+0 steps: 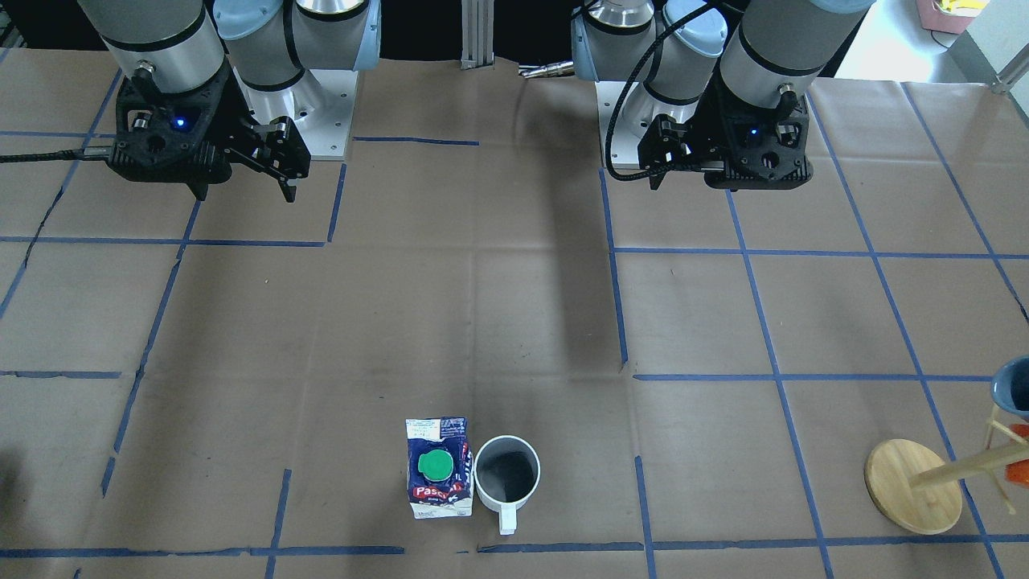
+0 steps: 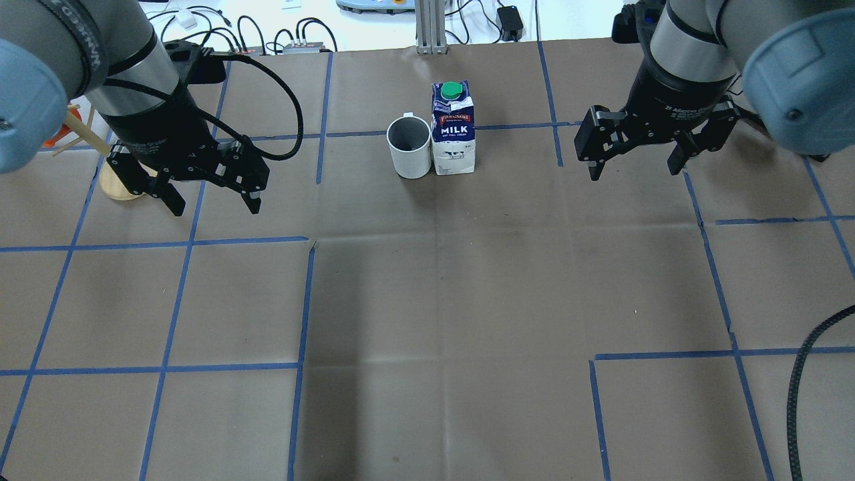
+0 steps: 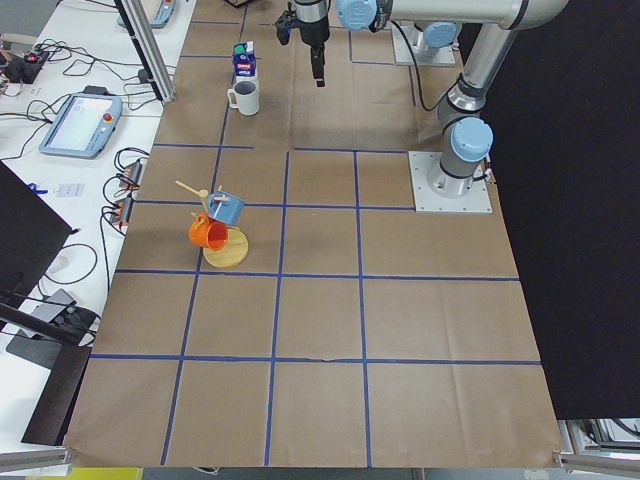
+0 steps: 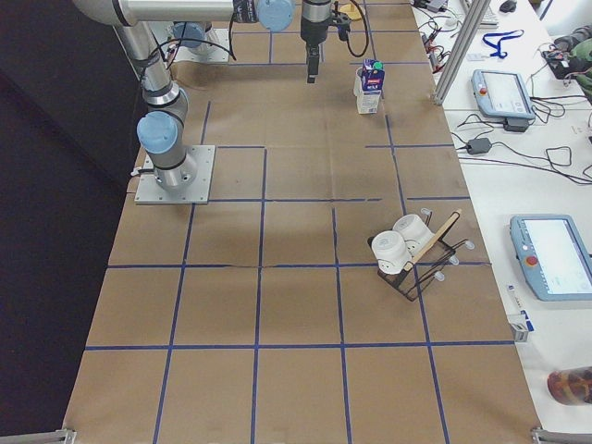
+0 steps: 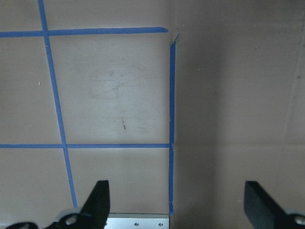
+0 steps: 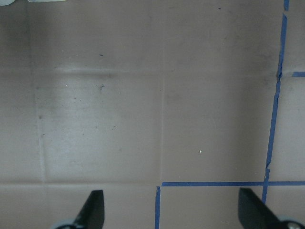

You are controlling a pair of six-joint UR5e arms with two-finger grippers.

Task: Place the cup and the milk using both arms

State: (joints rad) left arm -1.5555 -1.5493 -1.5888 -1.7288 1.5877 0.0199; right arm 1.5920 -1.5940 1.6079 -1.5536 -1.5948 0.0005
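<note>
The white cup [image 2: 409,147] with a dark inside stands upright at the table's far middle, its handle facing away from the robot. The blue and white milk [image 2: 454,130] carton with a green cap stands upright right beside it, on the robot's right of the cup. Both show in the front view, cup [image 1: 506,478] and milk [image 1: 438,466]. My left gripper [image 2: 215,204] hangs open and empty above the table, well to the left of the cup. My right gripper [image 2: 634,170] hangs open and empty, well to the right of the milk. Both wrist views show only brown paper between the open fingers [image 5: 97,200] [image 6: 93,210].
A wooden mug stand [image 1: 912,486] with a blue and an orange cup stands at the table's left end, under my left arm in the overhead view [image 2: 120,184]. A rack with white cups [image 4: 407,250] stands at the right end. An aluminium post [image 2: 427,27] rises at the far edge.
</note>
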